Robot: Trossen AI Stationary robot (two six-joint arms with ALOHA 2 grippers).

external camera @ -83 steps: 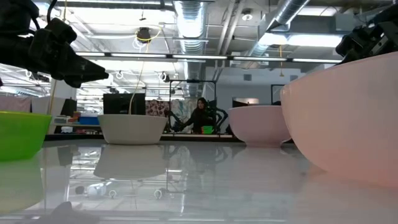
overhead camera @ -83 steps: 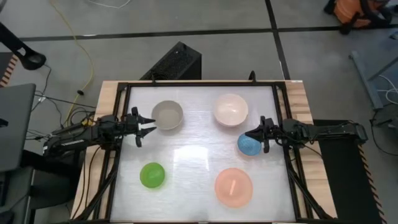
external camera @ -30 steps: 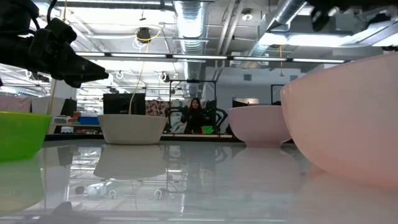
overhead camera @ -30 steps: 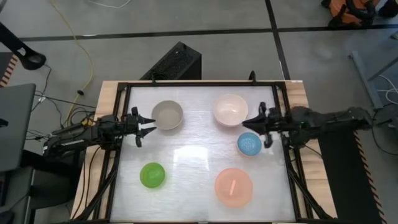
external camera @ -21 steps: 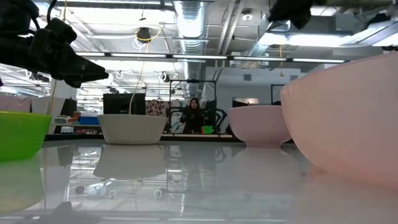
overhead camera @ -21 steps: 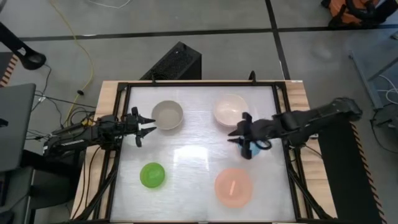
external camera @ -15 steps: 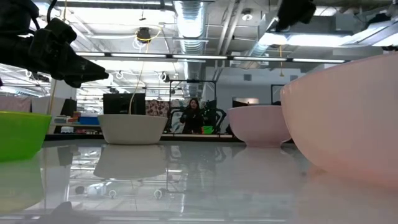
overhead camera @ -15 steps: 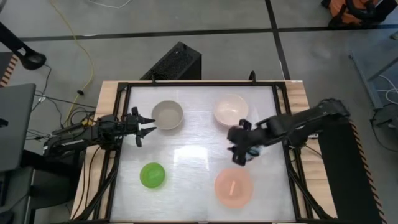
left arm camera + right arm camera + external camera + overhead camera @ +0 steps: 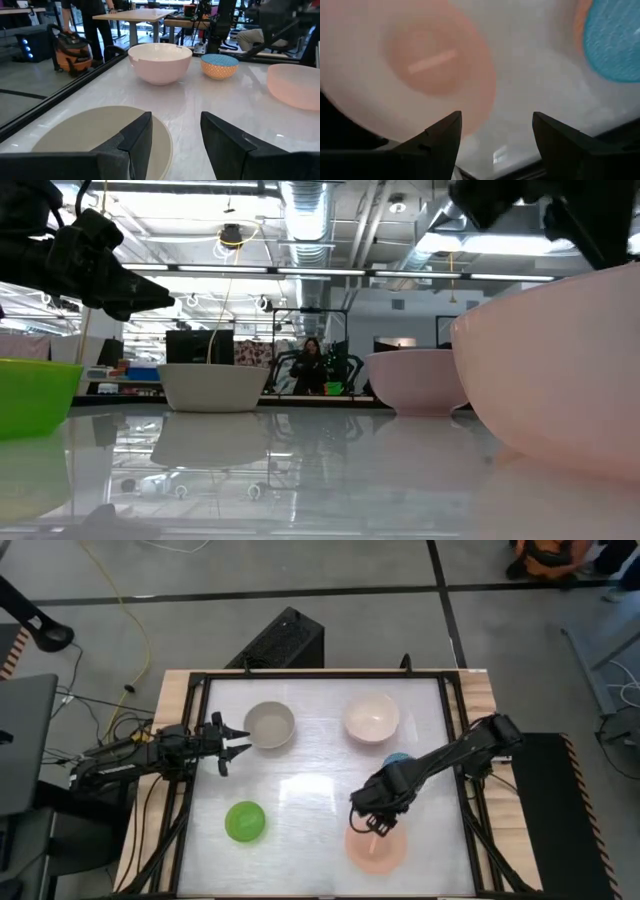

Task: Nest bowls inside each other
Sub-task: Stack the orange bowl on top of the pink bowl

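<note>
Five bowls rest on their bases on the white table. The grey-beige bowl (image 9: 269, 725) is far left, the cream-white bowl (image 9: 371, 717) far right, and the green bowl (image 9: 245, 821) near left. The salmon-pink bowl (image 9: 376, 845) is near right. The blue bowl (image 9: 397, 759) is half hidden behind my right arm. My right gripper (image 9: 374, 826) points down, open, over the far rim of the pink bowl (image 9: 415, 65) and touches nothing. My left gripper (image 9: 235, 740) stands open and level beside the grey-beige bowl (image 9: 95, 135).
A black frame (image 9: 455, 740) borders the table on all sides. Open table surface lies in the middle between the bowls (image 9: 310, 780). My right arm (image 9: 450, 752) slants in from the right edge over the blue bowl. In the low view a person (image 9: 312, 365) shows in the room beyond.
My right gripper has swung from the right edge beside the blue bowl toward the table's near side and left. It has tipped from level to pointing down and now hangs over the pink bowl's far rim. No bowl has moved.
</note>
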